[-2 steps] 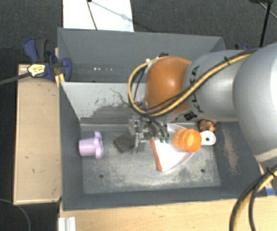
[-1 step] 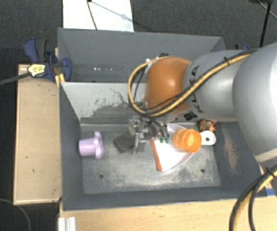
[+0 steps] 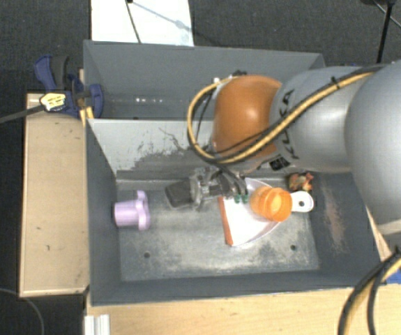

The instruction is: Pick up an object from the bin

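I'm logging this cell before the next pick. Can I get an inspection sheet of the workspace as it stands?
Surface: grey metal bin, floor scuffed and dusty, mostly toward the back wall.
Job's things: lilac flanged plug at left; white red-edged wedge at right, with an orange round piece and a white tag at its upper corner.
Clutter: small brown bit near the right wall.
Grippers: hand low over the bin's middle; open or shut cannot be told.
Cables: yellow-and-black cable looped round the arm's orange cover.
Surroundings: dark floor round the bin.
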Available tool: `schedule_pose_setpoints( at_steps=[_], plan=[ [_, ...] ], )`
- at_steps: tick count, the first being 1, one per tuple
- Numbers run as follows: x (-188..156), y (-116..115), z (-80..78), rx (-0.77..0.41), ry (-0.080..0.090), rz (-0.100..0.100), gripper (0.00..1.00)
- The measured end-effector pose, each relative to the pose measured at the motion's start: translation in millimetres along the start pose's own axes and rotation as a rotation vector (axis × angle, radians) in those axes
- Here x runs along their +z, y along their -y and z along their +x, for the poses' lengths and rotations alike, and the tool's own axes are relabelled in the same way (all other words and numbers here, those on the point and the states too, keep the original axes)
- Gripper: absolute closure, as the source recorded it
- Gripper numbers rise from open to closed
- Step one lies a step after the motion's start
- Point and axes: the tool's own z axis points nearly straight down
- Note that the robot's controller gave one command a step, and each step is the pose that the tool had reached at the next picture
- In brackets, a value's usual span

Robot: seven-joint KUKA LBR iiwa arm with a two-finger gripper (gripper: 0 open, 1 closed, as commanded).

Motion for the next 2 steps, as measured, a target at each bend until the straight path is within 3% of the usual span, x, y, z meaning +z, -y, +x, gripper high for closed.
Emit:
schedule_pose_setpoints(
  at_steps=[2],
  plan=[
    [-26,1,0.9,0.003,-0.006,0.002,1.0]
  ],
)
